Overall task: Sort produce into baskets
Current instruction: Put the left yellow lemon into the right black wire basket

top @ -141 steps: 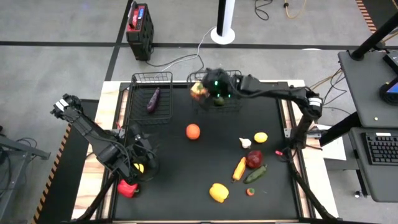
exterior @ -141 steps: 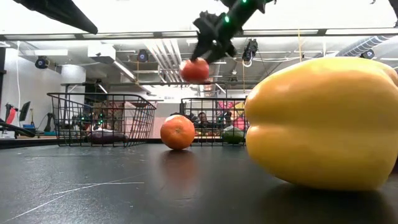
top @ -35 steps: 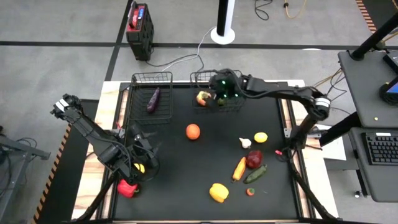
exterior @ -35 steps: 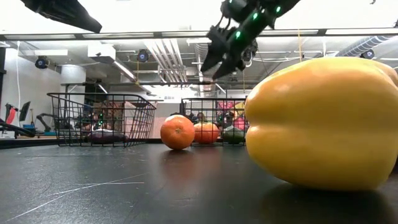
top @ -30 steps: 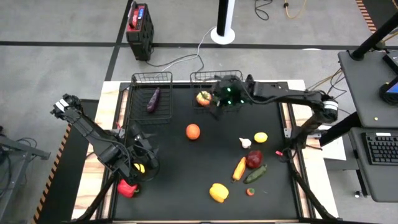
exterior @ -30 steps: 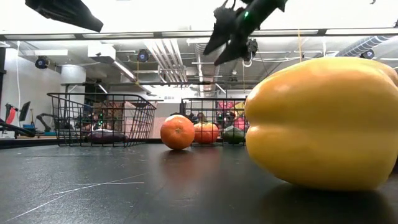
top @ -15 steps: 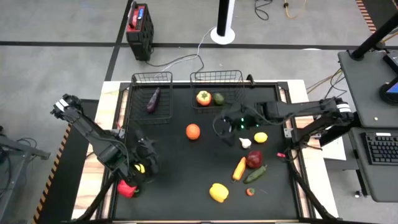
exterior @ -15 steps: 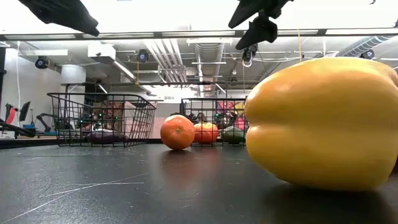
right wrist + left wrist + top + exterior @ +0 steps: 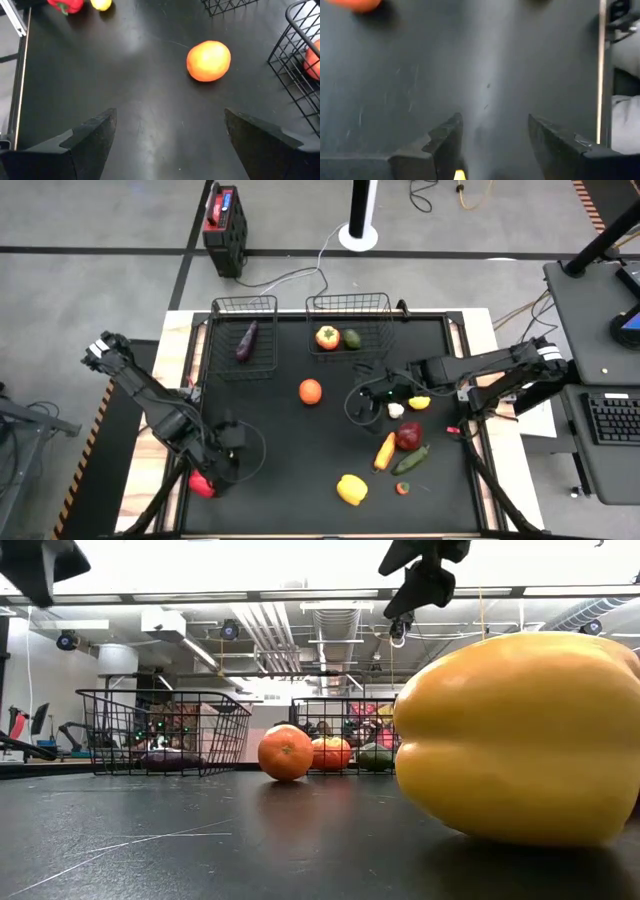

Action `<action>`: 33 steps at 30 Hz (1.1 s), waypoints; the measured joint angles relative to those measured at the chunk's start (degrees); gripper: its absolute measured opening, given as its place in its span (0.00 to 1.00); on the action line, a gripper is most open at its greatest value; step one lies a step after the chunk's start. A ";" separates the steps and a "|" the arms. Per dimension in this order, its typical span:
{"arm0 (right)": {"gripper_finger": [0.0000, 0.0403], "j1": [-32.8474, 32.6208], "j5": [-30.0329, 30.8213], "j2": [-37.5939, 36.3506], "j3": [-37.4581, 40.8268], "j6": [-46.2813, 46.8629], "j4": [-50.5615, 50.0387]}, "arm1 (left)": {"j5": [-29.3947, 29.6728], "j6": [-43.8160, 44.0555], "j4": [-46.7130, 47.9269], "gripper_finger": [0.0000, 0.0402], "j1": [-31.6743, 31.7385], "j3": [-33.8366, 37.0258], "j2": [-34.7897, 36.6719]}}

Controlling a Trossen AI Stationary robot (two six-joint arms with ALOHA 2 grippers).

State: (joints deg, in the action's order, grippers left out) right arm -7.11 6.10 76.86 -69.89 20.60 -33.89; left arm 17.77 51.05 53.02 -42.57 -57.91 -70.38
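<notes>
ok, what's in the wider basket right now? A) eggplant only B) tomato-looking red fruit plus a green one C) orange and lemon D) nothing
B: the high view shows a red-orange fruit and a green one side by side inside the wider basket, while the eggplant lies in the narrower basket.

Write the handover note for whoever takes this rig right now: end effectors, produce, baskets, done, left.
Right end effector: open, empty, hovering mid-table near the garlic.
Left end effector: fingers apart, over the table's near-left part, by a red pepper; a bit of yellow shows between its fingers, grip unclear.
Done: eggplant in the left basket; tomato-like fruit and avocado in the right basket.
Left on the table: orange, lemon, carrot, dark red pepper, cucumber, yellow pepper.
</notes>
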 joint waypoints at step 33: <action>0.89 -0.55 -0.08 0.07 4.05 0.27 2.77 | -12.82 2.25 15.08 0.67 0.03 1.07 -15.17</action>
State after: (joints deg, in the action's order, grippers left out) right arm -7.66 6.02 76.93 -65.84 20.87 -31.12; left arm 4.95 53.30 68.10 -42.54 -56.84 -85.56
